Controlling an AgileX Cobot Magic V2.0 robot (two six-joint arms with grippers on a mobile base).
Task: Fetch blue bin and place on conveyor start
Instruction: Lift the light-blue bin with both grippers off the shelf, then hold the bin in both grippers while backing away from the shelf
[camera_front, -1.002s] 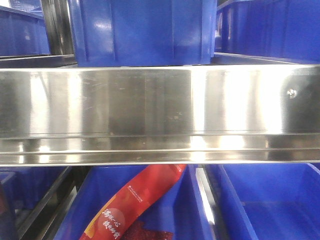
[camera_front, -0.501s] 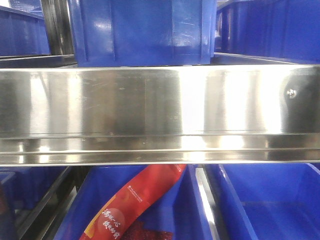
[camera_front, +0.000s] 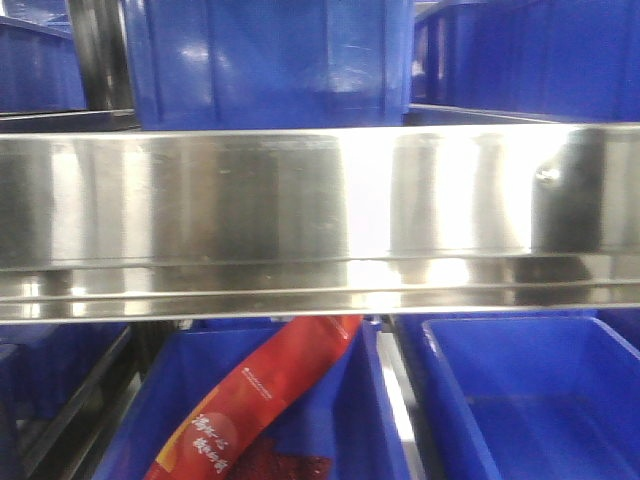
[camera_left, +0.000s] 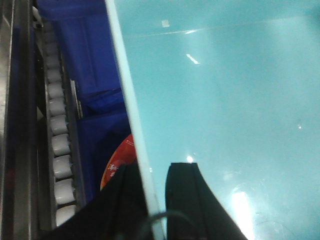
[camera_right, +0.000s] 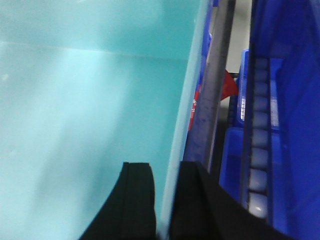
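Note:
The blue bin (camera_left: 225, 100) is a pale turquoise tub whose inside fills the right of the left wrist view. Its pale rim (camera_left: 131, 110) runs diagonally down to my left gripper (camera_left: 155, 167), which is shut on that rim with one black finger on each side of it. The same blue bin (camera_right: 75, 100) fills the left of the right wrist view. There my right gripper (camera_right: 165, 165) is shut on the opposite rim (camera_right: 187, 100) in the same way. The conveyor start is out of view, and the front view shows neither the bin nor the grippers.
A shiny stainless-steel shelf rail (camera_front: 320, 220) spans the front view. Dark blue bins stand above it (camera_front: 270, 60) and below it (camera_front: 530, 400). A red packet (camera_front: 255, 390) lies in the lower left bin. White roller tracks (camera_left: 57, 125) (camera_right: 257, 150) flank the held bin.
In the front view the shelf rail and the dark blue bins have shifted left and slightly up. More of the lower right bin now shows.

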